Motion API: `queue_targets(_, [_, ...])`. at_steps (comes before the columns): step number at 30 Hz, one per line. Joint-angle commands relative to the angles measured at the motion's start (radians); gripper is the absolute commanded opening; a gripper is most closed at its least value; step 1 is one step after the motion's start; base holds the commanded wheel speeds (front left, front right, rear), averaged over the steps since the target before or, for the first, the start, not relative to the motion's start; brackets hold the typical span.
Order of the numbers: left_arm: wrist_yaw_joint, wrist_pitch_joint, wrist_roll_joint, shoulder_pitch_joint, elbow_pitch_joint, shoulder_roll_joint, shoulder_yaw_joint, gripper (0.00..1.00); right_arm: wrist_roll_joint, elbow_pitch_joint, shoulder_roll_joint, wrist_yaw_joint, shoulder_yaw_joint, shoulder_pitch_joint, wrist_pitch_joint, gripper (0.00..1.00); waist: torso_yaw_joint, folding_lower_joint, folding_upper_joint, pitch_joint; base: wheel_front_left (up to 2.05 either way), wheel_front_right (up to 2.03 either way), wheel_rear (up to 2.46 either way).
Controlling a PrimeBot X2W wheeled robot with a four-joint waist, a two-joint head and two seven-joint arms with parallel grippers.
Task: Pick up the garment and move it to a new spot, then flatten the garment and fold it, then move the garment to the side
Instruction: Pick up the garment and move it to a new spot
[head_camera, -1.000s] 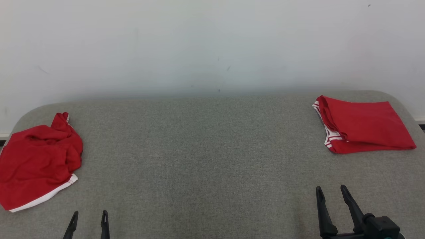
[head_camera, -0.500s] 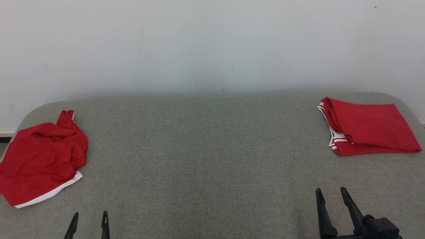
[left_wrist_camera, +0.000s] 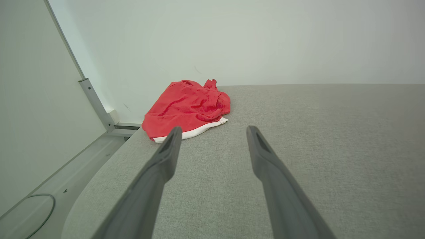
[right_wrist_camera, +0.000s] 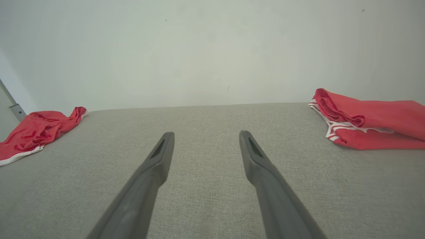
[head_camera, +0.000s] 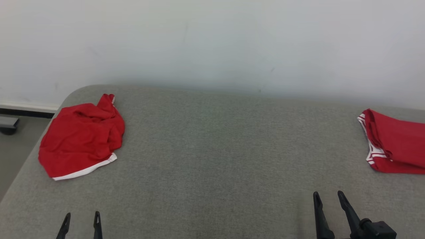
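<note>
A grey cloth-covered bench (head_camera: 212, 149) stands against a plain pale wall (head_camera: 212, 43). The crumpled garment (head_camera: 81, 137), red with a white hem band, lies in a loose heap at the far left corner of the bench, close to the edge where the floor (head_camera: 13, 149) shows beyond it. It is bunched and creased, so it looks like the piece waiting to be worked. At the far right lies a folded garment (head_camera: 395, 146), red with white striped trim. Its layers are stacked neatly, which suggests a finished piece set aside out of the way.

The wide middle of the bench between them is bare cloth, and is probably the space meant for spreading and flattening.

The left gripper (head_camera: 82, 213) hovers low at the near left with its fingers spread apart and nothing between them. In the left wrist view the heap sits just past its left finger, so it seems aimed that way for a pick. The right gripper (head_camera: 328, 193) hovers at the near right, also spread and empty, well apart from both pieces of clothing.

The task appears to be at its first step, with the heap not yet touched. A grasp near the raised folds at its top should lift it more cleanly than one on the flat hem.
</note>
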Motion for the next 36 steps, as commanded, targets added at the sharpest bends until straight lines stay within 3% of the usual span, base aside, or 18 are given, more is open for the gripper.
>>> queue_targets(1, [0.006, -0.003, -0.005, 0.000, 0.002, 0.006, 0.005, 1.00, -0.002, 0.000, 0.006, -0.003, 0.001, 0.009, -0.005, 1.00, 0.077, -0.0001, -0.0001, 0.005, 0.00, 0.00, 0.00])
queue_targets(9, [0.021, -0.003, -0.024, 0.012, -0.003, 0.011, 0.019, 1.00, -0.003, 0.005, 0.010, -0.003, -0.001, 0.009, -0.005, 1.00, 0.204, -0.0001, -0.0001, 0.008, 0.00, 0.00, 0.00])
queue_targets(18, [0.038, -0.003, -0.037, 0.026, -0.017, 0.009, 0.029, 1.00, -0.008, 0.002, 0.006, -0.003, 0.000, 0.009, -0.005, 1.00, 0.300, -0.0001, -0.0001, 0.017, 0.00, 0.00, 0.00])
queue_targets(36, [0.063, -0.003, -0.060, 0.019, -0.035, 0.015, 0.053, 1.00, -0.008, -0.004, -0.007, -0.003, 0.013, -0.017, -0.005, 1.00, 0.321, -0.0001, -0.0001, 0.046, 0.00, 0.00, 0.00])
